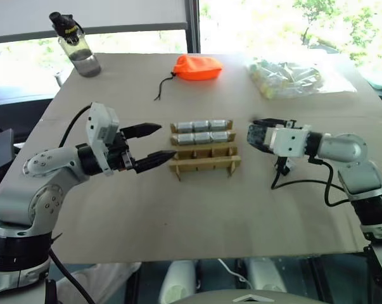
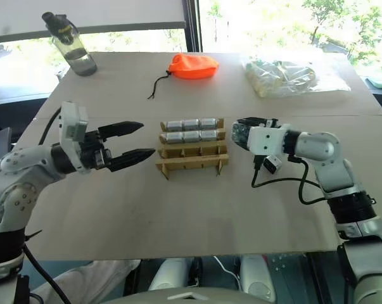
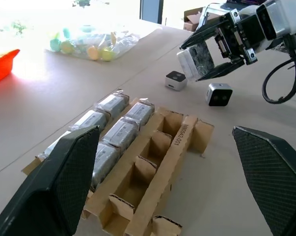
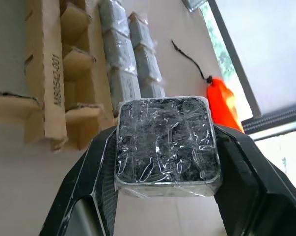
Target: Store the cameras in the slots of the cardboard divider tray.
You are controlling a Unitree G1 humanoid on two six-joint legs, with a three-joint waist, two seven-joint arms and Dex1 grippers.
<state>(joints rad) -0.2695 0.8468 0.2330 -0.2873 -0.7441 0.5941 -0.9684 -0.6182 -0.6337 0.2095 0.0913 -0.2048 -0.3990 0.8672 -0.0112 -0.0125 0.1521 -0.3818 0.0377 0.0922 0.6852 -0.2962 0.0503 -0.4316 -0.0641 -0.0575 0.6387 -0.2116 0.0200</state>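
I count six cameras already seated in the cardboard divider tray, filling its two far rows, three per row, all wrapped in clear film. The two near rows of slots look empty from the head and left wrist views, so I judge the job roughly half done on tray capacity. My right gripper has its jaws closed partway on another wrapped camera, black lens face toward the wrist camera, carried in the air just right of the tray and not yet over a slot. Two more loose cameras sit on the table behind that gripper, near each other, well apart from the tray; I can't tell if more lie elsewhere. My left gripper hovers just left of the tray, jaws spread wide, holding nothing, pointing at the tray's left end, maybe ready to steady it. Left to do as I read it: bring the held camera over the next empty row, drop it in, then fetch the two loose ones. The orange pouch, the bag of coloured egg-like things and the bottle sit at the far side, out of play.
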